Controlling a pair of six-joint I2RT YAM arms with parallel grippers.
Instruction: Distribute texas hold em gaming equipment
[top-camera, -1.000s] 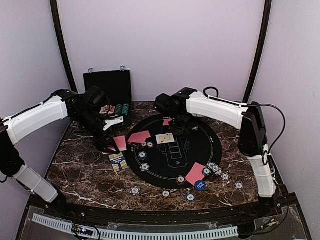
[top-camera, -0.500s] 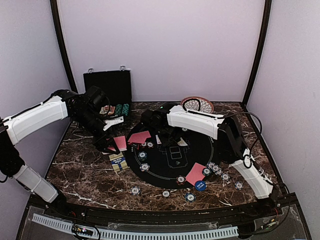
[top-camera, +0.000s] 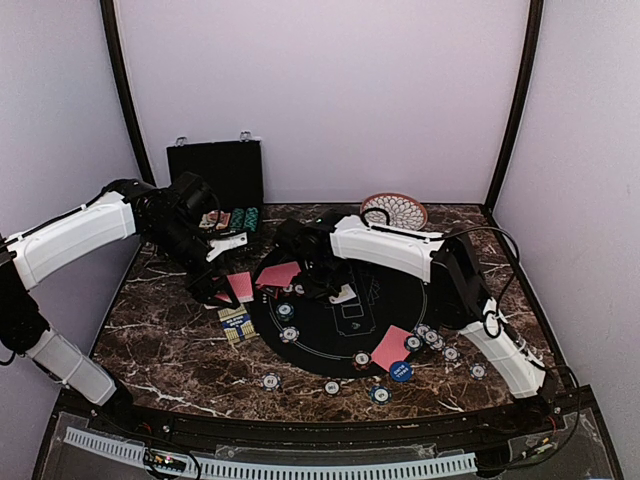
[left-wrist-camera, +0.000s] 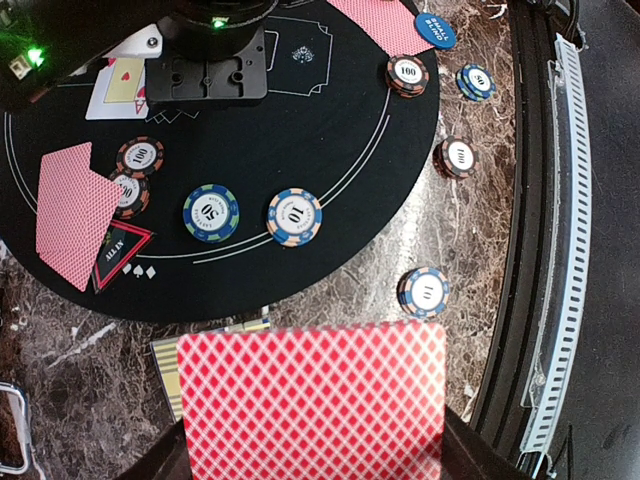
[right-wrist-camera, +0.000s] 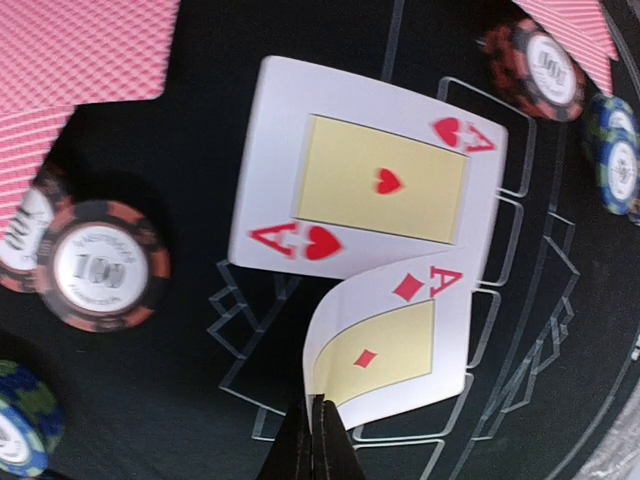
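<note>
Two face-up aces sit mid black round mat (top-camera: 400, 300), under the right wrist. Ace of hearts (right-wrist-camera: 375, 190) lies flat on the printed card outlines. Ace of diamonds (right-wrist-camera: 395, 345) is curled, its top edge overlapping the hearts card's lower edge. Right fingers (right-wrist-camera: 318, 440) are closed tight, pinching the diamond ace's lower left corner.

Left fingers (top-camera: 212, 288) are closed on a red-backed deck of cards, held face down over the desk (top-camera: 160, 340) just off the mat's left edge. The fingers themselves are mostly hidden behind the deck in the wrist view.

More red-backed cards: a pair (top-camera: 280, 274) overlapping at the mat's upper left, and one (top-camera: 390, 348) at its lower right. Blue button (top-camera: 401, 371) sits just beside that card on the mat's rim. Red-triangle marker (left-wrist-camera: 120, 258) sticks out from under the left pair.

Chips: a 100 chip (right-wrist-camera: 100, 268) is near the hearts ace. A blue-green chip (left-wrist-camera: 210, 213) and a blue-orange 10 chip (left-wrist-camera: 294, 217) lie side by side on the mat. A small cluster (top-camera: 432, 340) sits at the mat's right rim. Loose single chips (top-camera: 271, 381) lie along the near desk.

Black case (top-camera: 215, 170) stands open at the back left, green chips (top-camera: 240, 218) in it. Patterned plate (top-camera: 394, 209) is at the back, behind the right arm.
</note>
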